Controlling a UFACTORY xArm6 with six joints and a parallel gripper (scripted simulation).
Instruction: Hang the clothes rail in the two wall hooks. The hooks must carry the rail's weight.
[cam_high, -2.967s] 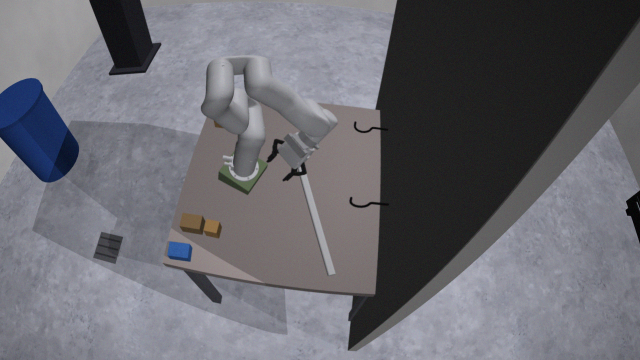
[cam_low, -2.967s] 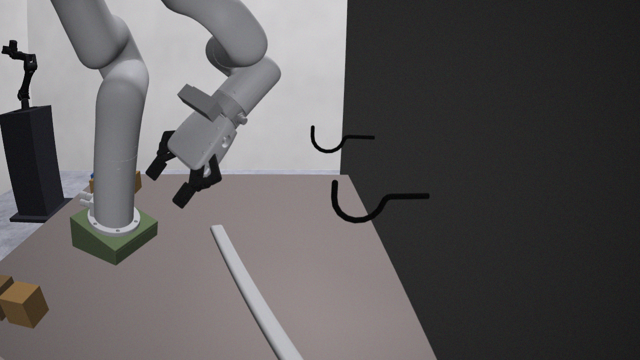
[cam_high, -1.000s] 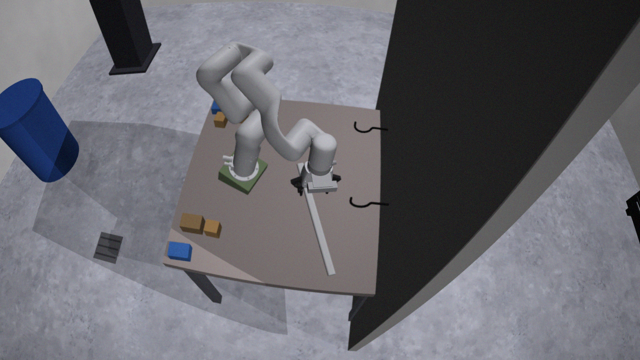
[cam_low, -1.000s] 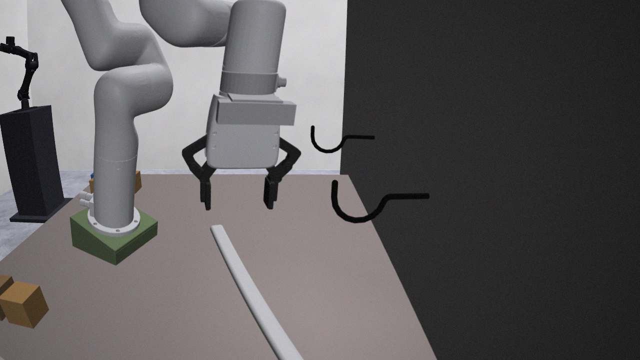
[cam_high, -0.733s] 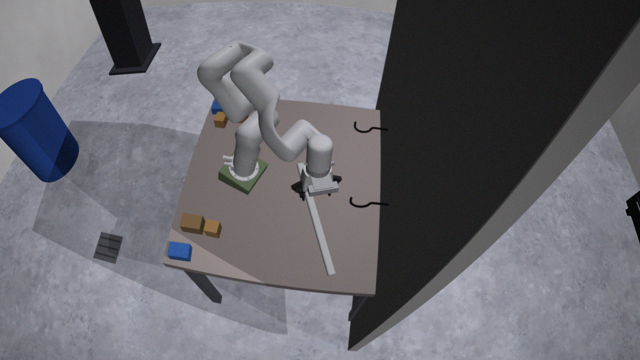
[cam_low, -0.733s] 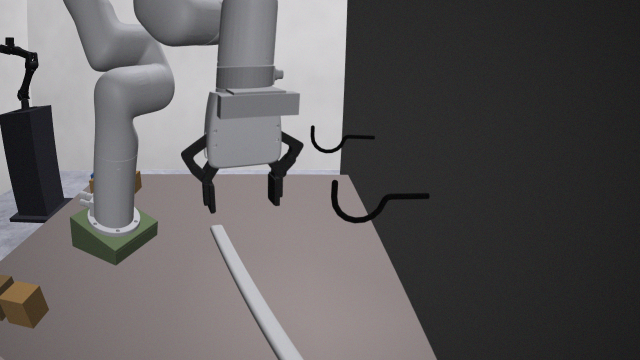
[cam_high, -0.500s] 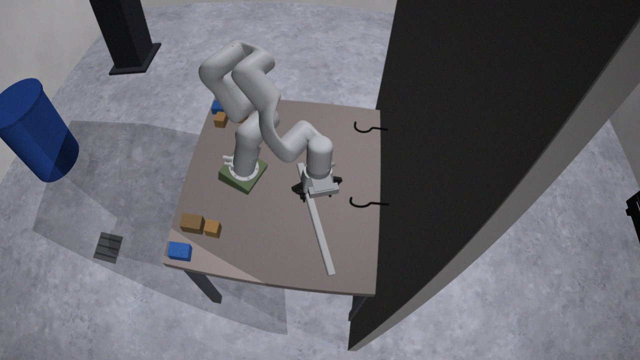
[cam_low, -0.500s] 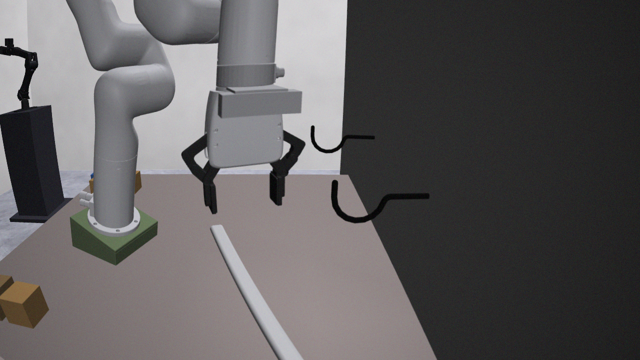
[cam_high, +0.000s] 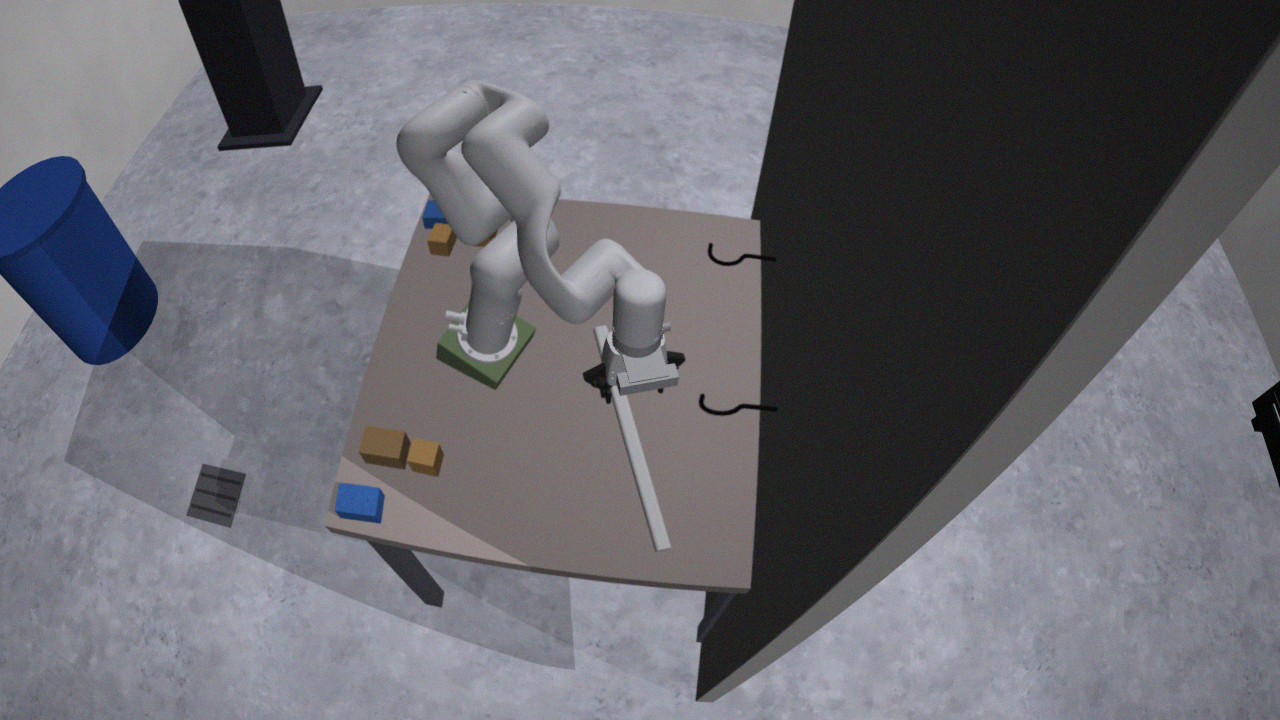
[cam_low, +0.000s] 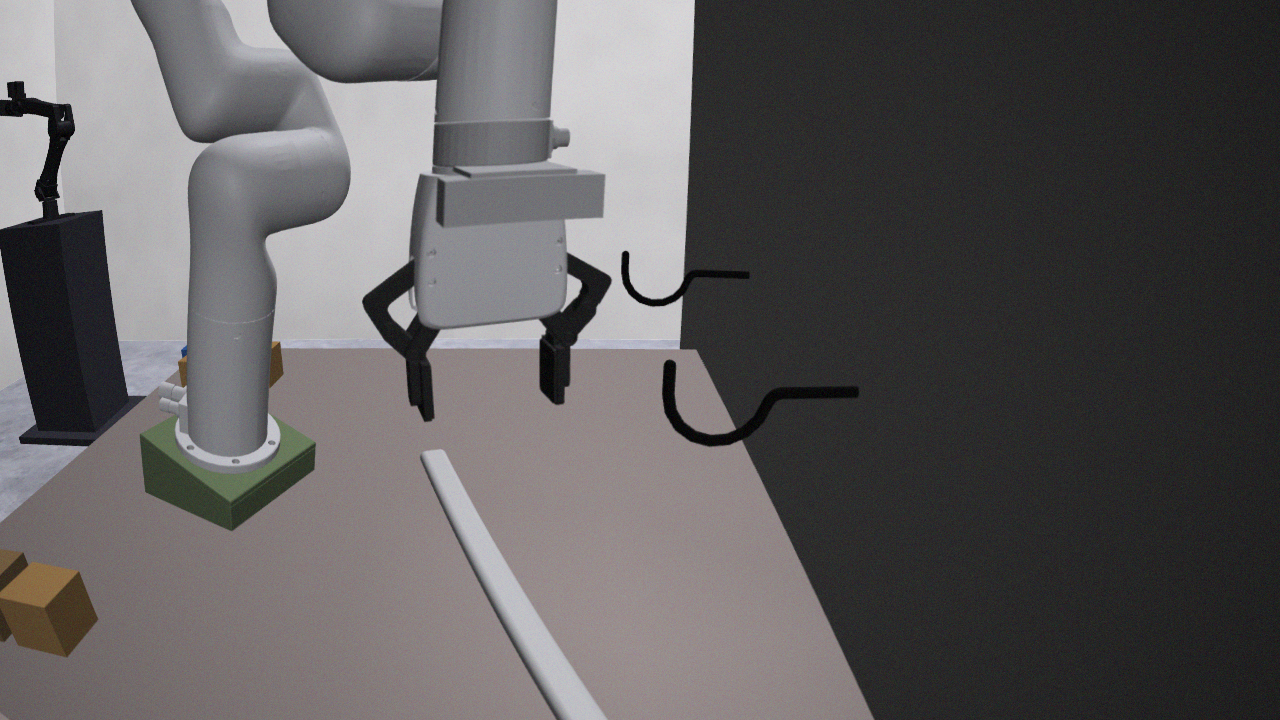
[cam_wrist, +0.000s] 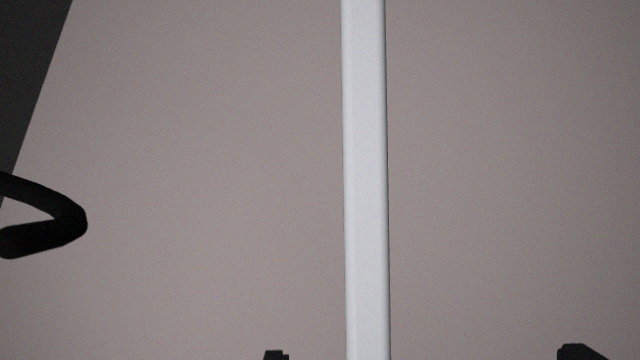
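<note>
The white clothes rail (cam_high: 637, 447) lies flat on the brown table, running from near the arm towards the front edge. It also shows in the exterior view (cam_low: 501, 577) and in the wrist view (cam_wrist: 365, 180) as an upright strip. My gripper (cam_high: 633, 386) hangs open and empty above the rail's far end, fingers pointing down (cam_low: 487, 394). Its fingertips just show at the bottom of the wrist view (cam_wrist: 425, 354). Two black hooks stick out of the dark wall: the near hook (cam_high: 729, 407) (cam_low: 716, 413) (cam_wrist: 42, 220) and the far hook (cam_high: 733, 257) (cam_low: 657, 282). Both hooks are empty.
The dark wall panel (cam_high: 939, 268) stands along the table's right edge. The arm's green base (cam_high: 486, 347) is at the table's middle left. Brown blocks (cam_high: 400, 447) and a blue block (cam_high: 358, 501) lie at the front left corner. A blue bin (cam_high: 67, 259) stands on the floor.
</note>
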